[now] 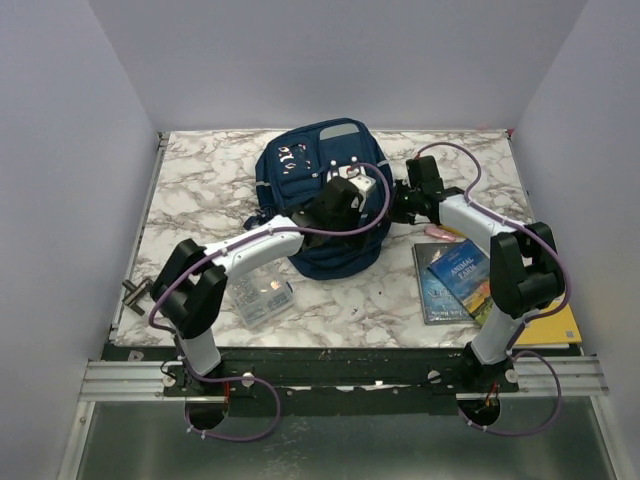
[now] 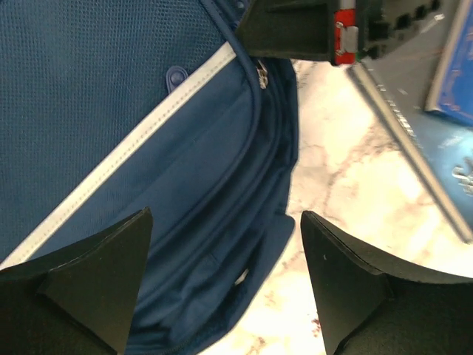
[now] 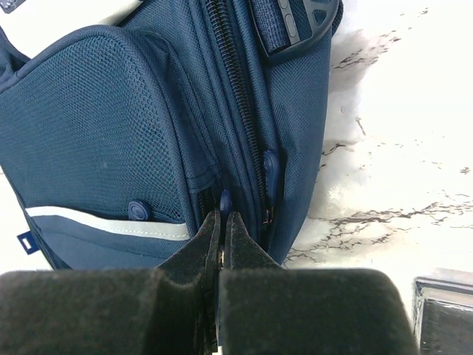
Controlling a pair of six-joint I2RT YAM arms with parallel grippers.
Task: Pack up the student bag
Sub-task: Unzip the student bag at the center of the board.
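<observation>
The backpack (image 1: 320, 165) lies flat on the counter (image 1: 200, 195), midway between the left and right edges and closer to the far edge than to the near one. Its grey patch points toward the far edge. Both of my arms reach over to its right-hand side.

My right jaws are pressed fully together with no gap between them. At their very tips they pinch a small blue zipper tab (image 3: 224, 198) on the side of the backpack. A second zipper tab (image 3: 271, 167) hangs free just beside it on the next zipper track. In the right wrist view, the mesh side pocket (image 3: 96, 126) sits to the left of the tips, with its pale stripe (image 3: 103, 222) and a round snap (image 3: 138, 211). Bare marble shows to the right.

My left jaws are spread wide and hold nothing. They hover over the backpack's right side, where the dark fabric folds down to the counter. The black housing of my right jaws, with a red mark on it, shows close by at the top of the left wrist view.

Toward the near right corner, a blue book (image 1: 465, 268) overlaps a dark book (image 1: 435, 295). A yellow book (image 1: 555, 328) lies right at that corner, partly under my right arm. A clear plastic box (image 1: 262, 290) sits close to the near edge, just beside the backpack's near left end and partly under my left arm (image 1: 250, 245). A small pink thing (image 1: 440, 233) lies between the backpack and the books; I cannot tell what it is.
</observation>
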